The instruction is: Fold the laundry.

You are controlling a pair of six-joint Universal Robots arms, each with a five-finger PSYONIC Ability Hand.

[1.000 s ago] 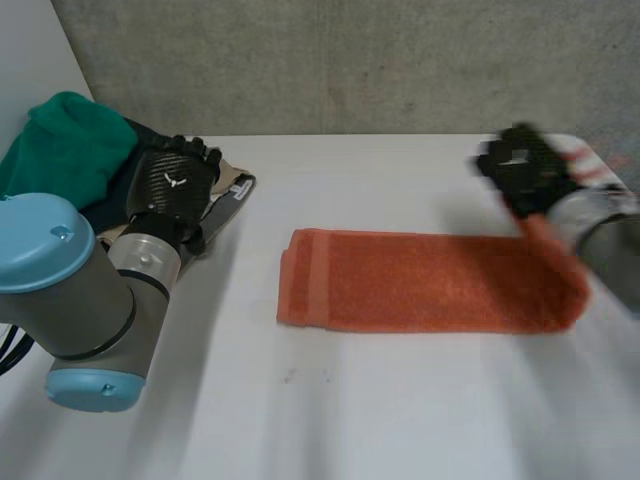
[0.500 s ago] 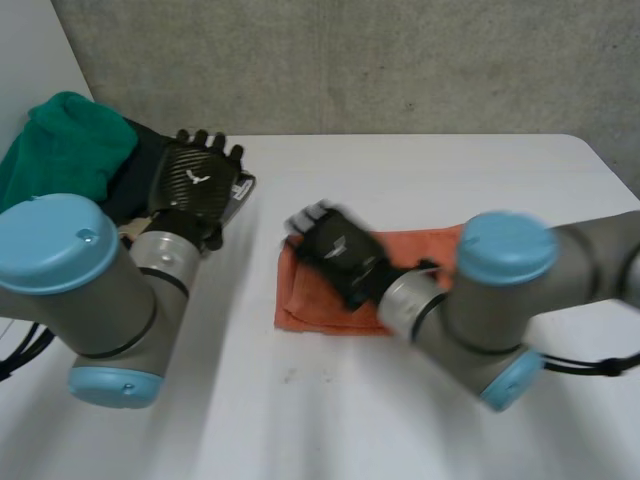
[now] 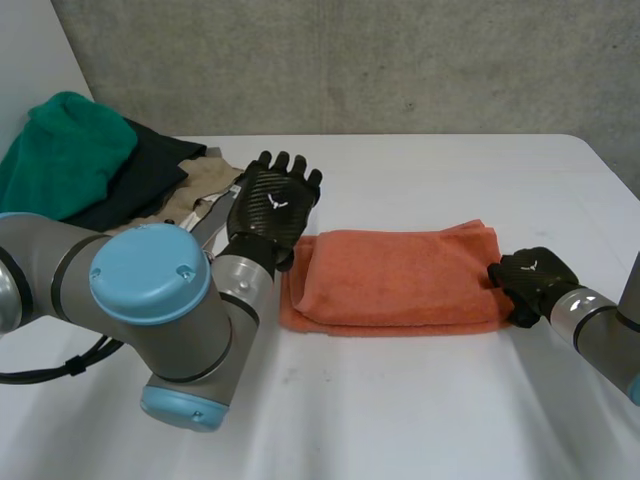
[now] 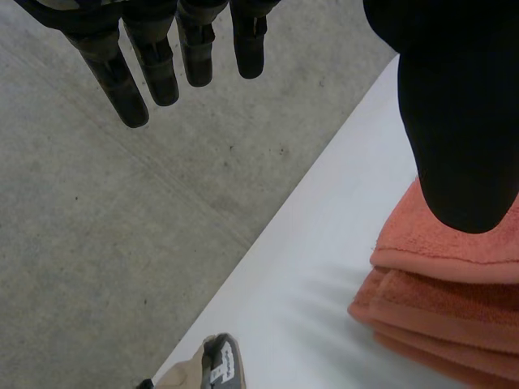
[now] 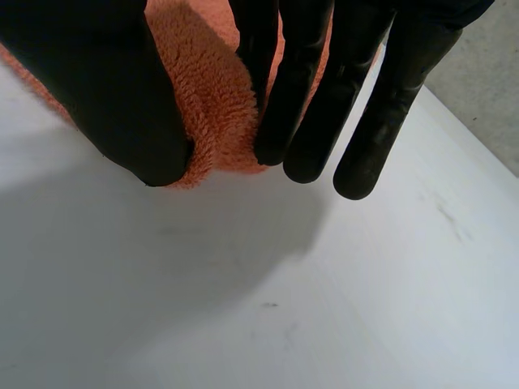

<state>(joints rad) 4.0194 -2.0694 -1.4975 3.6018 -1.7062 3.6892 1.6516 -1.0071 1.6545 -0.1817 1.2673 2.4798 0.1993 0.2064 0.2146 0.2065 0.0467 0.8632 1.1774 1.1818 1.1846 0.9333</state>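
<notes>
Towel (image 3: 400,278) lies folded, long axis running left to right.

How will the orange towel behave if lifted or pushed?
Probably floppy: the orange towel lies in soft stacked layers, so a lifted edge would likely sag and unfold. Its fluffy pile looks grippy; pushed across the table, it may bunch rather than slide.

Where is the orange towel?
In the head view the folded orange towel lies on the table, the open left hand at its left end, the right hand pinching its right edge.
</notes>
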